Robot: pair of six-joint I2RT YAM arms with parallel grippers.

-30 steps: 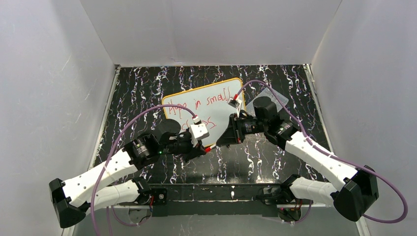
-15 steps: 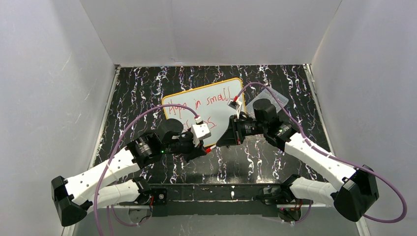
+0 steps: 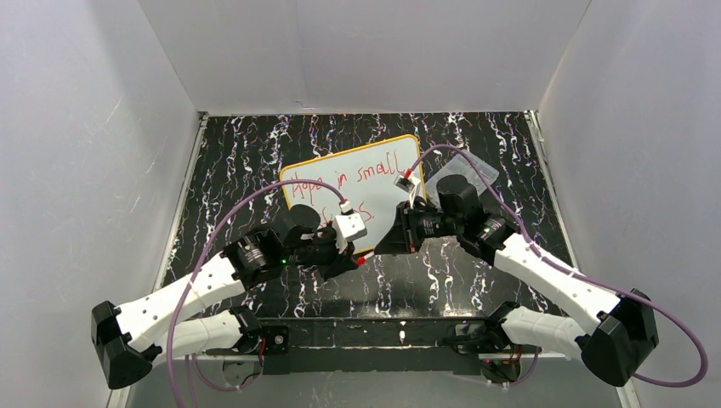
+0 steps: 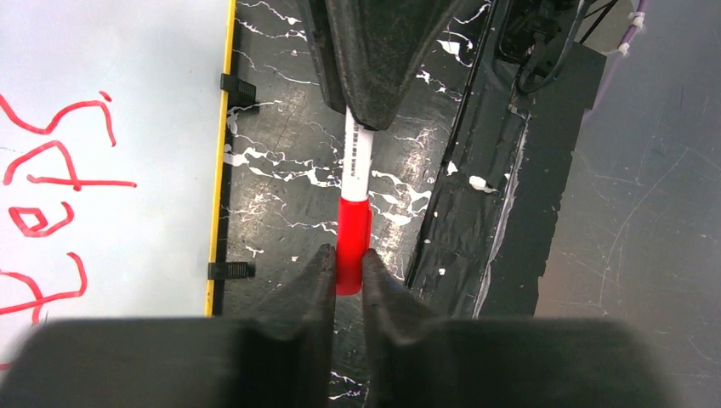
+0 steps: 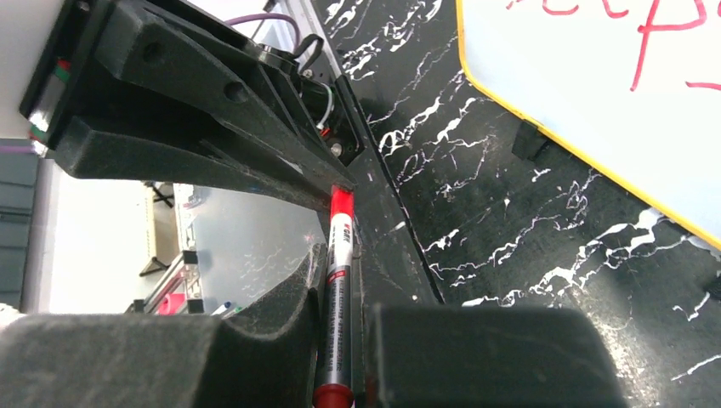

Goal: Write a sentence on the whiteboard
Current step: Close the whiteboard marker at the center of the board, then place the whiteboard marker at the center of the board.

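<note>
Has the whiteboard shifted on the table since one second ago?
No. The whiteboard keeps its rim at the same white veins of the table, in the top view.

From above the picture is bright and even: soft light falls from overhead, the white walls (image 3: 85, 127) around the whiteboard (image 3: 353, 183) throw it back, and I see only faint shadows. In the left wrist view, right of the board, the left gripper (image 4: 346, 259) is a dark blur at its base, while the marker (image 4: 357, 170) and the sentence (image 4: 51, 170) are sharp. In the right wrist view the right gripper (image 5: 338, 289) is also blurred, and far left of the board the background is washed out.
</note>
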